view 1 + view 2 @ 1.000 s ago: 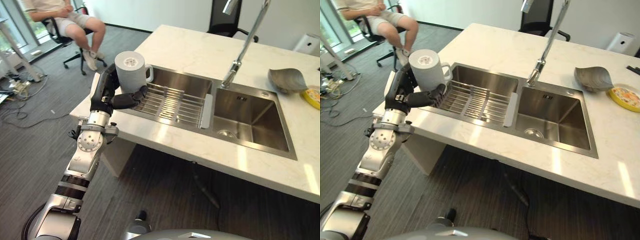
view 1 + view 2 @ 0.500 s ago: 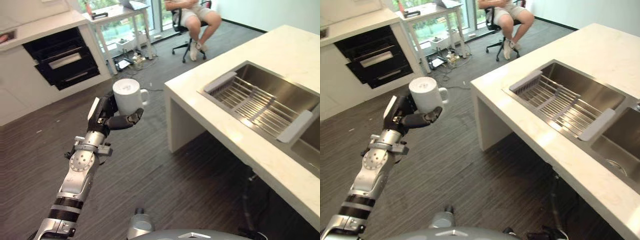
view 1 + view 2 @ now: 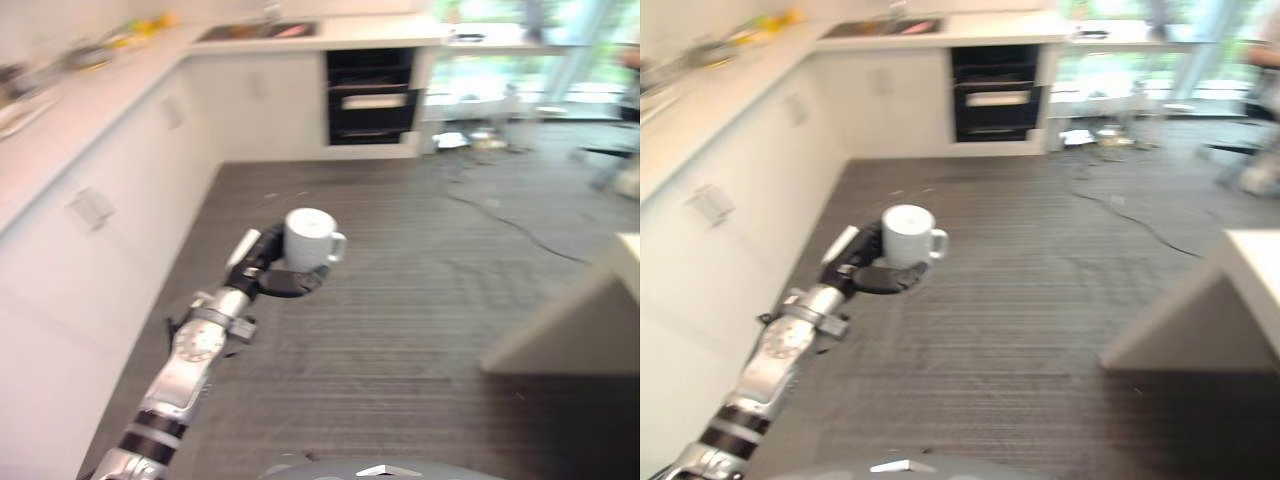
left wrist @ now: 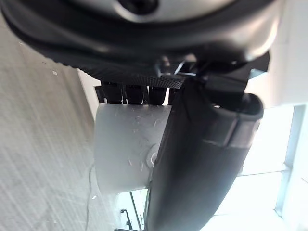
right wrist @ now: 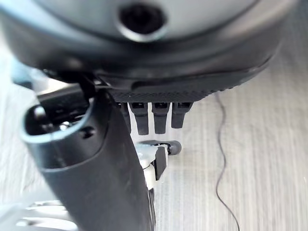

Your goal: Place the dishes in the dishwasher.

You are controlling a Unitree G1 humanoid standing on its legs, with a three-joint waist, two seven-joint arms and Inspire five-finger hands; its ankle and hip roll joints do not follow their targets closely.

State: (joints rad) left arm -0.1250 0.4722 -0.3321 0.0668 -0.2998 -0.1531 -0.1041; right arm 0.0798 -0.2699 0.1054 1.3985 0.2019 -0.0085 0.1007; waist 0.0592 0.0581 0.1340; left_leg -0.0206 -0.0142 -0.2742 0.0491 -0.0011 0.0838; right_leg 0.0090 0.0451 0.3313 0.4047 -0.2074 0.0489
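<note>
The left hand [image 3: 268, 272] has fingers and thumb curled round a white mug [image 3: 309, 239], held upside down over the dark floor [image 3: 420, 300]. The right hand [image 5: 120, 159] hangs relaxed, holding nothing. Advice: keep the mug level while carrying it toward the black appliance [image 3: 368, 98] in the far cabinets.

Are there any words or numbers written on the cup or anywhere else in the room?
None can be read. The white mug held in the left hand looks plain. The dark oven front and the white cabinets are too blurred to show any print.
</note>
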